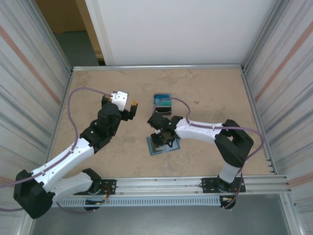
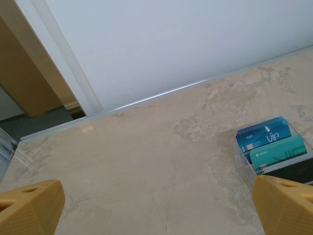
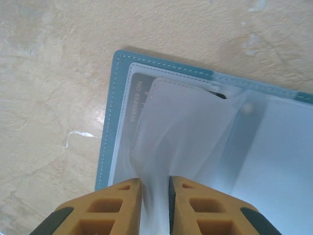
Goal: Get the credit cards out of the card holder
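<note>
Your right tool point(image 3: 155, 196) stands over the flat teal-blue bifold card holder point(image 3: 108, 127). Its two orange fingers point(image 3: 117, 208) are drawn close and clamped on a frosted translucent plastic pocket sheet point(image 3: 186, 127), which lifts from the holder's inner face and runs up between them.

The card holder lies open on the tan mottled surface point(image 1: 98, 88), near the middle and toward the near edge. From overhead it is directly beneath the tool. Pale stitching follows its teal border, and the inner pockets read as a cloudy grey-blue. A grey card point(image 3: 135, 100) printed with a line of digits lies flat under the clear sleeve, close to the holder's left edge in the right wrist view. How much of that card remains inside the pocket cannot be told.

Farther back and apart from the holder stands a small clear stand with a dark base point(image 2: 242, 156). It carries a blue credit card point(image 2: 264, 136) marked "VIP" and, just in front of it, a teal credit card point(image 2: 279, 152). Both lean on edge inside it.

Your left tool point(image 2: 156, 215) hangs above the surface to the left of the stand, its orange fingers spread wide apart, one at each lower corner of the left wrist view.
</note>
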`<state>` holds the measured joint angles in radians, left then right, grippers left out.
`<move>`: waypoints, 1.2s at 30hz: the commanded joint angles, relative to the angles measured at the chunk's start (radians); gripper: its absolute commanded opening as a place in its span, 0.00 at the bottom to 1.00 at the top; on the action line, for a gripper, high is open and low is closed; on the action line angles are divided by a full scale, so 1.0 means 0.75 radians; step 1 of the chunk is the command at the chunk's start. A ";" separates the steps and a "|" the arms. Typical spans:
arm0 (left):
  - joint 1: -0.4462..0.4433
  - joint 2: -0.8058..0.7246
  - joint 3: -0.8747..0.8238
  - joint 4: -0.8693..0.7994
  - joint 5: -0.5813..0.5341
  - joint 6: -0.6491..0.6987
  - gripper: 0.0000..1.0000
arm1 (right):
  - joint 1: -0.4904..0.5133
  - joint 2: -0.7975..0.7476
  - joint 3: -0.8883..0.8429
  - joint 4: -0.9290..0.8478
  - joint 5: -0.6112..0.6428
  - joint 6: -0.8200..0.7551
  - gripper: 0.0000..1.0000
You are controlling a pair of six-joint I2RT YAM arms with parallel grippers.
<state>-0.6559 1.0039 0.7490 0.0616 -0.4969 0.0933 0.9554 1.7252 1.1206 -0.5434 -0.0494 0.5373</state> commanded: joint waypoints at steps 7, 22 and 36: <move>-0.007 -0.005 0.010 0.006 -0.055 0.008 0.99 | -0.027 -0.020 0.030 -0.153 0.228 0.038 0.32; -0.007 0.016 0.017 -0.003 -0.084 0.009 0.99 | -0.131 -0.152 -0.078 -0.177 0.312 0.140 0.31; -0.022 0.084 0.047 -0.022 -0.066 0.015 0.99 | -0.194 -0.313 -0.261 -0.244 0.392 0.253 0.29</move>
<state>-0.6636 1.0538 0.7498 0.0528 -0.5259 0.0933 0.8185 1.5391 0.9482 -0.6800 0.2031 0.6769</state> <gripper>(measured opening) 0.986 0.292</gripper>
